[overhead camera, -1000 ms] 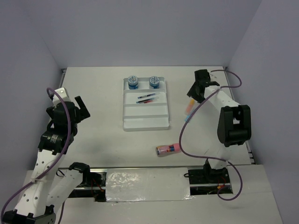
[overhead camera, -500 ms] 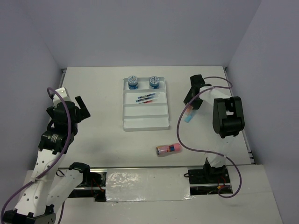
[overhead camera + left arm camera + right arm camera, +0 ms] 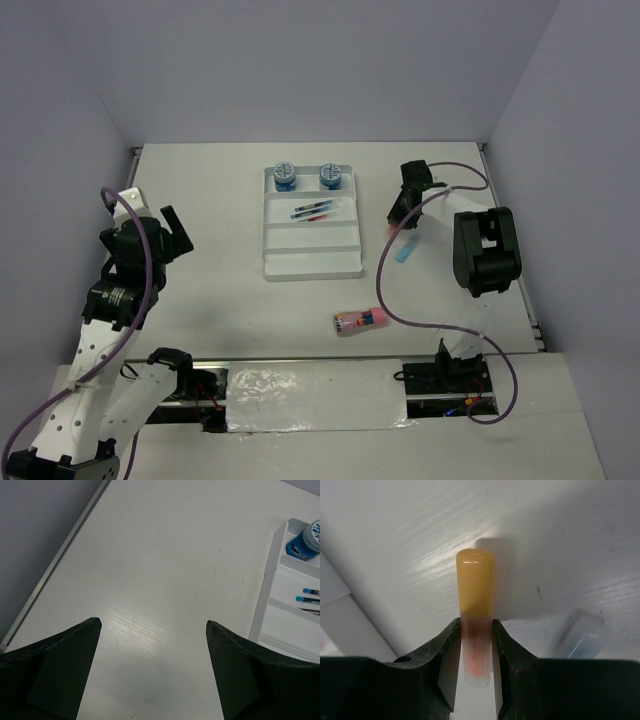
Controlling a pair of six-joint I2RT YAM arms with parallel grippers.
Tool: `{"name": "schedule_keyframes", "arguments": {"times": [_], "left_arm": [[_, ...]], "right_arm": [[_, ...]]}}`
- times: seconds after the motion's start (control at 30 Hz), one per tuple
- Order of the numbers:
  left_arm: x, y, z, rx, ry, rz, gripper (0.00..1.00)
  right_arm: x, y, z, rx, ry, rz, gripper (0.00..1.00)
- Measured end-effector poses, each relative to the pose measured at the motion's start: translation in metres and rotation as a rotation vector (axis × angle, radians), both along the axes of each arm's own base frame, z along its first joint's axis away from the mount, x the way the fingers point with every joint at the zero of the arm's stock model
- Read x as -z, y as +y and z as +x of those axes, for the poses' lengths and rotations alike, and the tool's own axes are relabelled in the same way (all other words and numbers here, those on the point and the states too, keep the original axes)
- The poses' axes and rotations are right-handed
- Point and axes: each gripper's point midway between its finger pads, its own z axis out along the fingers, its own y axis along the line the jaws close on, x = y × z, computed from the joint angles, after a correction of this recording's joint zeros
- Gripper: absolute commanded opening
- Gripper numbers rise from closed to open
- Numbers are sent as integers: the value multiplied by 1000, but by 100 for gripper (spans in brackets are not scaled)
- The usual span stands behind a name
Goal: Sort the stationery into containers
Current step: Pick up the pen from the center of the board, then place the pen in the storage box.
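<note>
Your right pincer [image 3: 475, 630], clenched on the orange marker [image 3: 475, 580], now sits nearer the tray [image 3: 312, 270] than a second ago, the light-blue marker [image 3: 582, 635] just beside it on the white tabletop [image 3: 200, 200] between lilac walls [image 3: 300, 70].

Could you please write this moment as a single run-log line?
right tool: shut on orange marker, right of tray | left tool: open, empty | light-blue marker, pink-red tube: on table | tubs, pens: in tray
</note>
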Motion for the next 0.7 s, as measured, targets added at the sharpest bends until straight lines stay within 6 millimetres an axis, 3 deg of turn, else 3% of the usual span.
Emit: {"name": "schedule_keyframes", "arguments": {"times": [0.1, 0.2, 0.33, 0.4, 0.47, 0.57, 0.7], "left_arm": [[0, 0, 0, 0, 0, 0, 99], [0, 0, 0, 0, 0, 0, 99], [0, 0, 0, 0, 0, 0, 99], [0, 0, 0, 0, 0, 0, 99], [0, 0, 0, 1, 0, -1, 99], [0, -1, 0, 5, 0, -3, 99], [0, -1, 0, 7, 0, -4, 99]], "right_arm": [[-20, 15, -12, 4, -60, 36, 14], [-61, 36, -17, 27, -182, 73, 15], [-121, 94, -19, 35, -360, 205, 16], [-132, 125, -22, 47, -392, 281, 16], [-128, 155, -29, 74, -377, 348, 16], [-106, 189, -42, 153, -322, 442, 16], [-65, 207, -57, 281, -237, 461, 19]]}}
